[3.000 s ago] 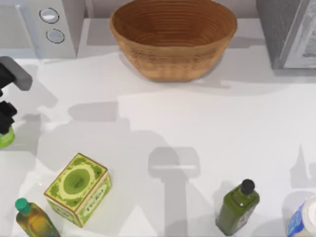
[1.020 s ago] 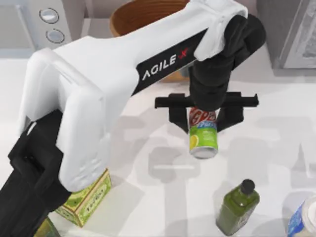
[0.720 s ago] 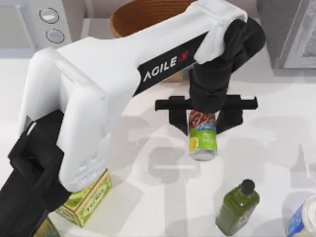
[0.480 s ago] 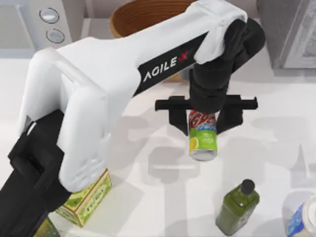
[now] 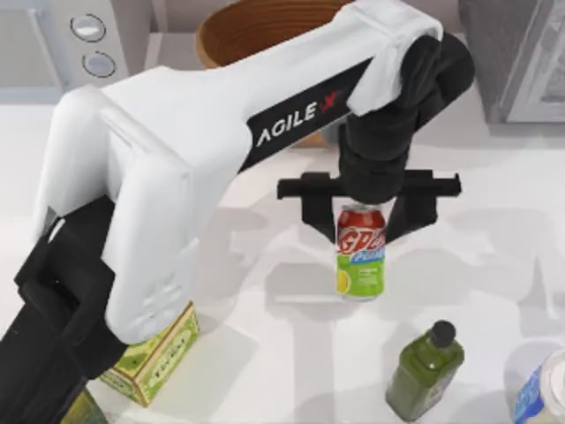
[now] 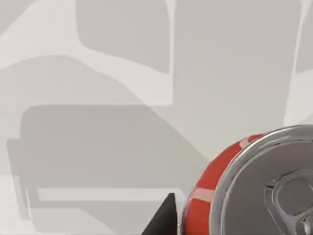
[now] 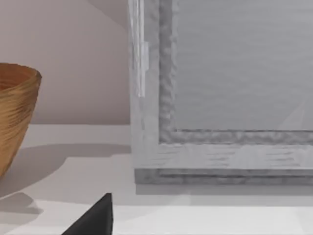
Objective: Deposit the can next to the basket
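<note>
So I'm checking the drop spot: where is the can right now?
In the top view the can is between the left gripper's fingers, centre-right, in front of the basket and above the dark green bottle.

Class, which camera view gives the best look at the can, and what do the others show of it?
The top view is best: the can is between the left gripper's fingers, its label visible. The left wrist view shows part of its silver top and red shoulder. The right wrist view faces the basket instead.
</note>
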Controlling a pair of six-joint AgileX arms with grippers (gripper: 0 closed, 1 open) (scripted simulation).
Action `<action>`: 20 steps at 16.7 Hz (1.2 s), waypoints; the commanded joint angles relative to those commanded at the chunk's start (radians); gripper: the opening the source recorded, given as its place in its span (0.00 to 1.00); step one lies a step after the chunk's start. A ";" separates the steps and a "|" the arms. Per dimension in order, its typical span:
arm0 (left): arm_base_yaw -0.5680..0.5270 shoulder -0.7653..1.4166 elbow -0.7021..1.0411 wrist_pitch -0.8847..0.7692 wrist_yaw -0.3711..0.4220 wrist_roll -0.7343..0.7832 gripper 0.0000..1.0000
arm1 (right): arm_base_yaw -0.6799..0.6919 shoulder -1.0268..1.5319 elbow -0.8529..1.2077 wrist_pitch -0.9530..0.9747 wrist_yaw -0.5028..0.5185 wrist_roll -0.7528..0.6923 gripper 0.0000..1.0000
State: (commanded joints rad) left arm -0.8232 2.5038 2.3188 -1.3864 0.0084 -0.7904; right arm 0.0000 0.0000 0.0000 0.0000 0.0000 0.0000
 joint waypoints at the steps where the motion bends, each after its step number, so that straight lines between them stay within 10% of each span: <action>1: 0.000 0.000 0.000 0.000 0.000 0.000 0.83 | 0.000 0.000 0.000 0.000 0.000 0.000 1.00; 4: 0.000 0.000 0.000 0.000 0.000 0.000 1.00 | 0.000 0.000 0.000 0.000 0.000 0.000 1.00; 20: 0.001 0.050 0.237 -0.184 0.001 -0.001 1.00 | 0.000 0.000 0.000 0.000 0.000 0.000 1.00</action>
State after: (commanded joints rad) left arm -0.8224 2.5539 2.5557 -1.5706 0.0095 -0.7913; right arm 0.0000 0.0000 0.0000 0.0000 0.0000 0.0000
